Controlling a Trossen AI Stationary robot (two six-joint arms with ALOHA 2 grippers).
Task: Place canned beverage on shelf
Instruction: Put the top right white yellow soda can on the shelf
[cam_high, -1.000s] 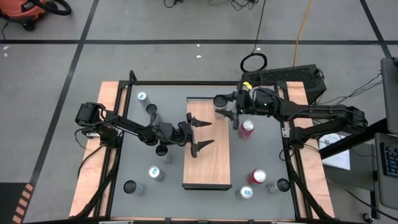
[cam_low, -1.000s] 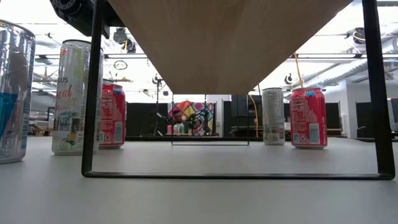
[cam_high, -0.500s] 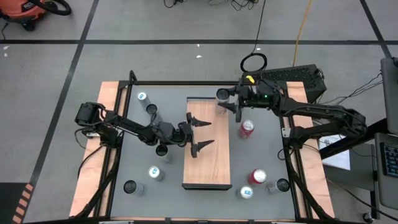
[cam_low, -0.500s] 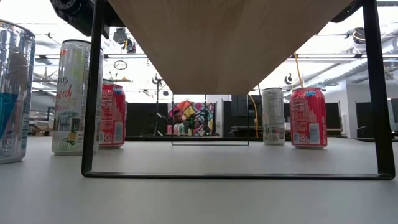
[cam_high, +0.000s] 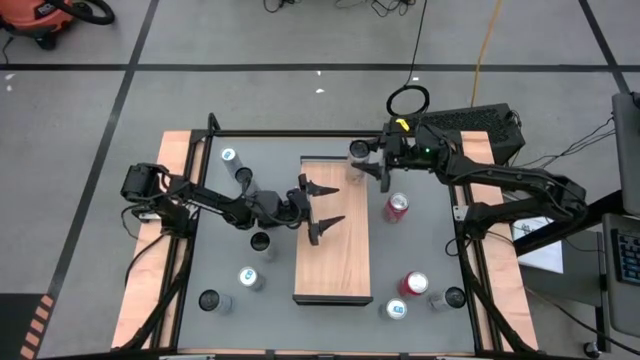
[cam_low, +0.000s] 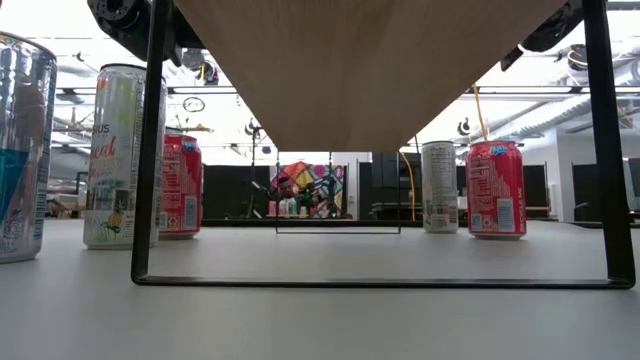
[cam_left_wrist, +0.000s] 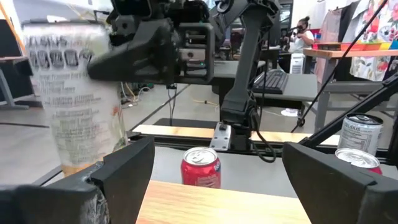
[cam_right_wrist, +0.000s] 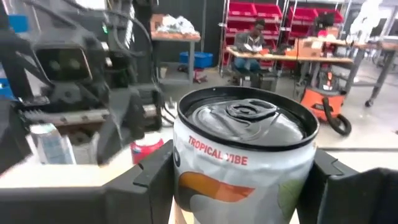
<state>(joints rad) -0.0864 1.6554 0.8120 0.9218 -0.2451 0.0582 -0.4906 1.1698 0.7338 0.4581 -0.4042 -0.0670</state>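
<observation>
The shelf (cam_high: 333, 240), a light wood board on a thin black frame, stands mid-table; the low view looks along its underside (cam_low: 370, 60). A pale "Tropical Vibe" can (cam_right_wrist: 245, 155) sits upright in my right gripper (cam_high: 362, 160), over the shelf's far right corner (cam_high: 357, 150). Whether its base touches the board is hidden. In the left wrist view the same can (cam_left_wrist: 74, 93) shows at the left, beside the right gripper's dark body. My left gripper (cam_high: 322, 205) hovers open over the shelf's left half, pointing level toward the right, with nothing between its fingers. My right gripper pinches the can's side wall (cam_right_wrist: 186, 180) between its two fingers (cam_right_wrist: 152, 177), one on each opposite side, below the top rim. The fingers come in level from the table's right side. The can stands upright with its pull-tab top up.
Loose cans stand on the grey tabletop: a red one (cam_high: 398, 206) right of the shelf, others at the near right (cam_high: 414, 284), and several to the left (cam_high: 249, 278). A keyboard (cam_high: 470, 120) lies off to the right of the table. People sit in the room behind.
My right gripper has carried the can a short way toward the table's far edge, from over the shelf's far right part to its far right corner. It has kept the can upright and its hold unchanged.
</observation>
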